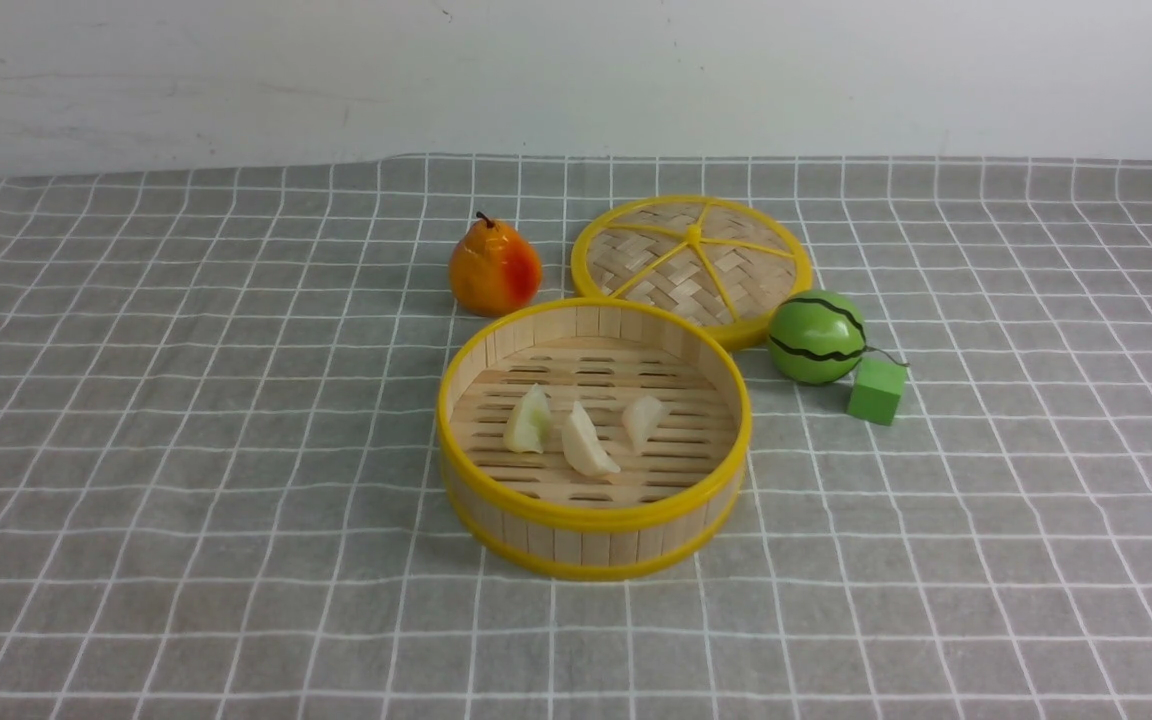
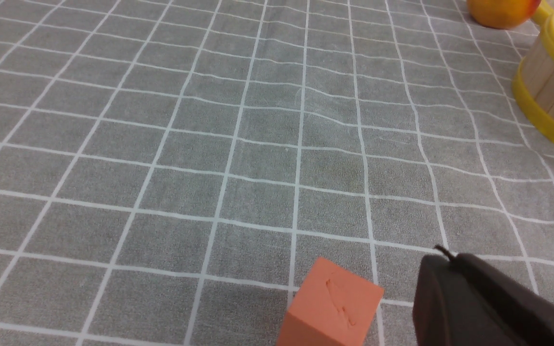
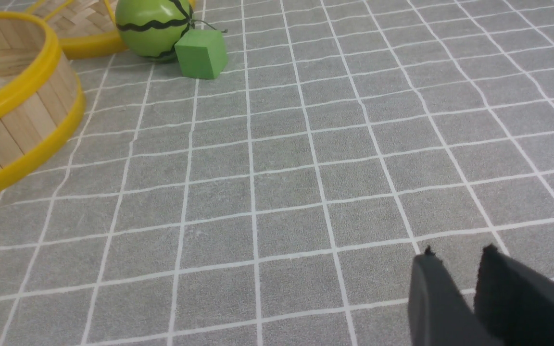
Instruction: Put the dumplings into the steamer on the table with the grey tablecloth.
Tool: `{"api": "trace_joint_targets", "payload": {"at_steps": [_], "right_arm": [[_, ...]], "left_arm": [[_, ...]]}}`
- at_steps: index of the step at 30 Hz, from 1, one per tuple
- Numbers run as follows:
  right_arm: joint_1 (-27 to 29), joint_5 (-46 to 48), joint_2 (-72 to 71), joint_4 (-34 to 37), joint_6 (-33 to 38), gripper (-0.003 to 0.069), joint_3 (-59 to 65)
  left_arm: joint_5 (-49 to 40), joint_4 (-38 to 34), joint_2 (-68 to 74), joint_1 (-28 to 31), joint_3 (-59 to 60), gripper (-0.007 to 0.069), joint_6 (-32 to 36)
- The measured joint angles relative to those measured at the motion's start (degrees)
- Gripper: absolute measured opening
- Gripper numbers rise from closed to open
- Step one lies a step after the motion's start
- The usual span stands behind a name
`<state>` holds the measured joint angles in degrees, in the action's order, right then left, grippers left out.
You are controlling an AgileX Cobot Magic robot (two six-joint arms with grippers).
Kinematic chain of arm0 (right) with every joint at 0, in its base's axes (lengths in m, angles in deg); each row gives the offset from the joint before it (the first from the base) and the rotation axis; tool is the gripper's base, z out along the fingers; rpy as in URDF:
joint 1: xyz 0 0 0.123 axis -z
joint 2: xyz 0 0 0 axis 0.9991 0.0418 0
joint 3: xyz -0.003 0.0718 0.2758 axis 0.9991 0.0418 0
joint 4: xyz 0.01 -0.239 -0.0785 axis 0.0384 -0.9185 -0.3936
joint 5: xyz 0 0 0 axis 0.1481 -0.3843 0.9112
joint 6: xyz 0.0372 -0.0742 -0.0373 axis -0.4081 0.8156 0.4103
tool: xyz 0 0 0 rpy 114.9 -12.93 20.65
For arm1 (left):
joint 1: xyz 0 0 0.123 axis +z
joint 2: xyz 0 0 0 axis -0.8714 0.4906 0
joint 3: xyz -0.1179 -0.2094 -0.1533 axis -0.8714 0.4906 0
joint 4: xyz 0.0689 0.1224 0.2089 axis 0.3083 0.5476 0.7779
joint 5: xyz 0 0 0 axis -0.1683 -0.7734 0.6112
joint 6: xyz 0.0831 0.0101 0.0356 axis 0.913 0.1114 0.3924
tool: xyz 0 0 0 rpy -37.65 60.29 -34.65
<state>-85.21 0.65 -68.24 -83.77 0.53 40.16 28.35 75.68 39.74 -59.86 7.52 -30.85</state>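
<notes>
The round bamboo steamer (image 1: 591, 517) stands in the middle of the table on the grey tablecloth (image 1: 186, 450). Three pale dumplings lie on its slatted floor: one on the left (image 1: 529, 421), one in the middle (image 1: 586, 441), one on the right (image 1: 644, 421). Neither arm shows in the front view. In the left wrist view my left gripper (image 2: 443, 259) is shut and empty over the cloth, well away from the steamer's wall (image 2: 553, 91). My right gripper (image 3: 459, 252) stands slightly open with only cloth showing between its fingers, far from the steamer (image 3: 17, 115).
An orange-red pear (image 1: 494, 268) and the flat woven lid (image 1: 691, 262) lie behind the steamer. A green watermelon ball (image 1: 817, 337) and a green cube (image 1: 877, 390) sit to its right. An orange cube (image 2: 332, 307) lies beside my left gripper.
</notes>
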Motion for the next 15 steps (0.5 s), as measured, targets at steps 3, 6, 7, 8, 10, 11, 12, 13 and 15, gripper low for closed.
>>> {"api": "trace_joint_targets", "payload": {"at_steps": [3, 6, 7, 8, 10, 11, 12, 13, 15], "right_arm": [[0.00, 0.00, 0.00, 0.00, 0.00, 0.0148, 0.00], [0.00, 0.00, 0.00, 0.00, 0.00, 0.0150, 0.00], [0.00, 0.00, 0.00, 0.00, 0.00, 0.0152, 0.00], [0.00, 0.00, 0.00, 0.00, 0.00, 0.0153, 0.00], [0.00, 0.00, 0.00, 0.00, 0.00, 0.0157, 0.00], [0.00, 0.00, 0.00, 0.00, 0.00, 0.0158, 0.00], [0.00, 0.00, 0.00, 0.00, 0.00, 0.0158, 0.00], [0.00, 0.00, 0.00, 0.00, 0.00, 0.0158, 0.00], [0.00, 0.00, 0.00, 0.00, 0.00, 0.0158, 0.00]], "left_arm": [[0.00, 0.00, 0.00, 0.00, 0.00, -0.0014, 0.00], [0.00, 0.00, 0.00, 0.00, 0.00, -0.0014, 0.00], [0.00, 0.00, 0.00, 0.00, 0.00, -0.0013, 0.00], [0.00, 0.00, 0.00, 0.00, 0.00, -0.0014, 0.00], [0.00, 0.00, 0.00, 0.00, 0.00, -0.0013, 0.00], [0.00, 0.00, 0.00, 0.00, 0.00, -0.0013, 0.00], [0.00, 0.00, 0.00, 0.00, 0.00, -0.0013, 0.00], [0.00, 0.00, 0.00, 0.00, 0.00, -0.0011, 0.00], [0.00, 0.00, 0.00, 0.00, 0.00, -0.0011, 0.00]]}}
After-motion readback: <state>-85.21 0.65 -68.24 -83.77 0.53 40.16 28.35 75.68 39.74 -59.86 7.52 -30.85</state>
